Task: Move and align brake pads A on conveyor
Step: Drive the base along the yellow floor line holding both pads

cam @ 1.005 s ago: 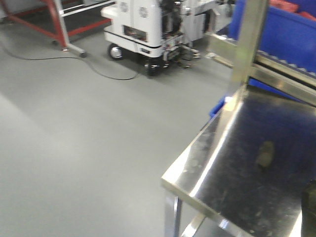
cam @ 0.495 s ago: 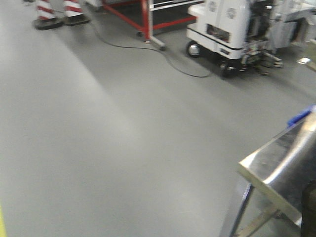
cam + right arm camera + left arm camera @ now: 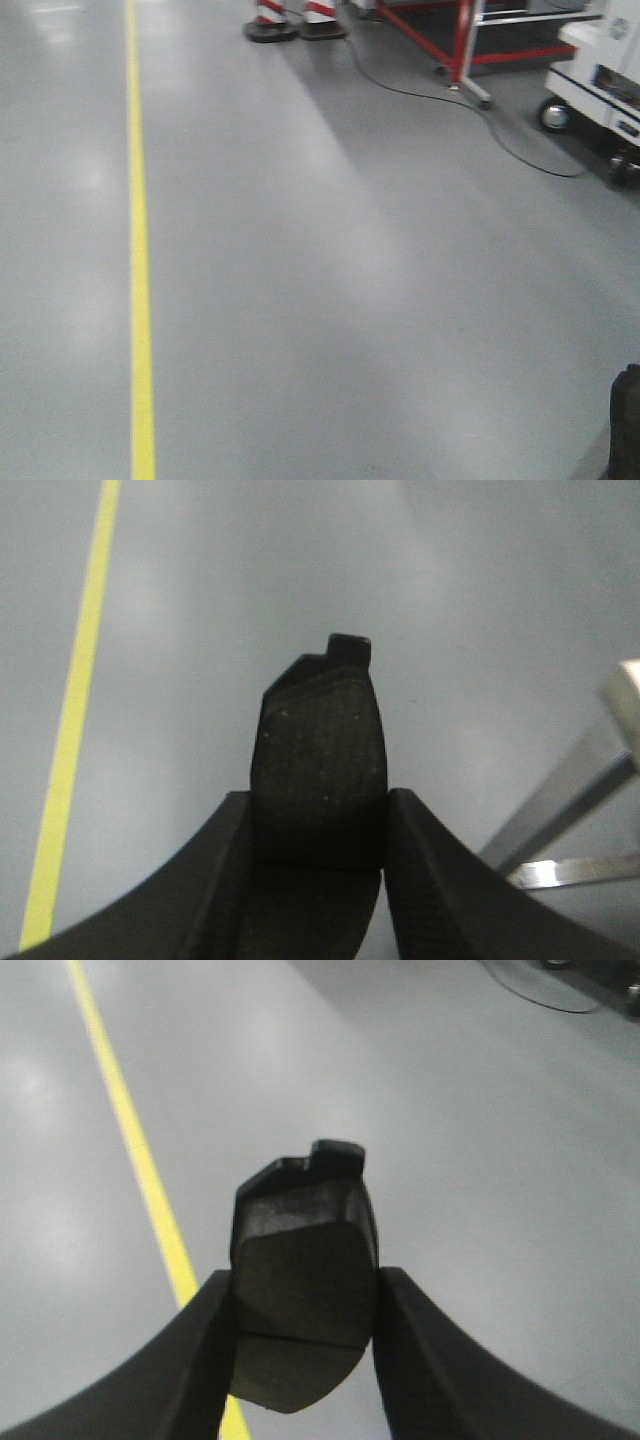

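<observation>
Dark grey curved brake pads (image 3: 300, 1250) are being pinched by the left gripper (image 3: 305, 1295) and right gripper (image 3: 318, 815); conveyor placement is being judged pending.

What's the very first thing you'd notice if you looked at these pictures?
Up close, the left gripper clamps one brake pad and the right gripper clamps another brake pad, each filling its wrist view. In the front view, a bright yellow line runs down the left of the grey floor, with red-and-white striped cones at the top.
</observation>
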Controlling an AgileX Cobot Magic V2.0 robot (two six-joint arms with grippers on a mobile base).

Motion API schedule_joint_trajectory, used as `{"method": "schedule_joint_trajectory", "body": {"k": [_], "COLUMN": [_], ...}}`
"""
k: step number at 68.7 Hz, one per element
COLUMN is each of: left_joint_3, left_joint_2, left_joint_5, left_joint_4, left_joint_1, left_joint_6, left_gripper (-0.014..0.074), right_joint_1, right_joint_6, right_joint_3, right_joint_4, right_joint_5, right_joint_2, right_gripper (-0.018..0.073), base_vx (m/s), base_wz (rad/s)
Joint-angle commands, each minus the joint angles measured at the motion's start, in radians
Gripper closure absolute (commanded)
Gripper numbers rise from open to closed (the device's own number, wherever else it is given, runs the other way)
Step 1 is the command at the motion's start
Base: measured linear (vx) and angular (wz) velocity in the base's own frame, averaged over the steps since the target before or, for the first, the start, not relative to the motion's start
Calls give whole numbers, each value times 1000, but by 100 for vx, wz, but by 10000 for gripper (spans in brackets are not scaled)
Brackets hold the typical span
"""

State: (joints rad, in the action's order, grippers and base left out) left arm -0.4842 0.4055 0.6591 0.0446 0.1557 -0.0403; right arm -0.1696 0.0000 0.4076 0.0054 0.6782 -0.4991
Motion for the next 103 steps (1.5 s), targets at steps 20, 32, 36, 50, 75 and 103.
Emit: {"method": "schedule_joint_trajectory", "body": {"k": [20,32,36,50,75,103], "left_joint_3": [-30,-30,-30,-30,-30,-30], "left_joint_2": [6,6,6,6,6,6], "left_joint_5": [-95,-95,-95,-95,-95,-95], "left_joint_4": [-3,-3,-3,-3,-3,-3], "left_joint_1": [1,1,1,1,1,1], "left_joint_6": [0,0,0,0,0,0], "left_gripper": [602,602,602,602,602,602], "right_joint_1": [7,7,7,7,7,7], "right_joint_6": [0,0,0,0,0,0], "right_joint_3": [31,31,31,31,31,31], "right_joint_4": [-5,-5,-5,-5,-5,-5], "right_joint_5": [-80,-80,-80,-80,-80,-80], "right_joint_2": [-2,-2,-2,-2,-2,-2], "right_gripper": [566,566,566,566,566,566], "base_vx": [-13,-7,-4,0,6,15], "base_wz": [52,30,18,9,6,12]}}
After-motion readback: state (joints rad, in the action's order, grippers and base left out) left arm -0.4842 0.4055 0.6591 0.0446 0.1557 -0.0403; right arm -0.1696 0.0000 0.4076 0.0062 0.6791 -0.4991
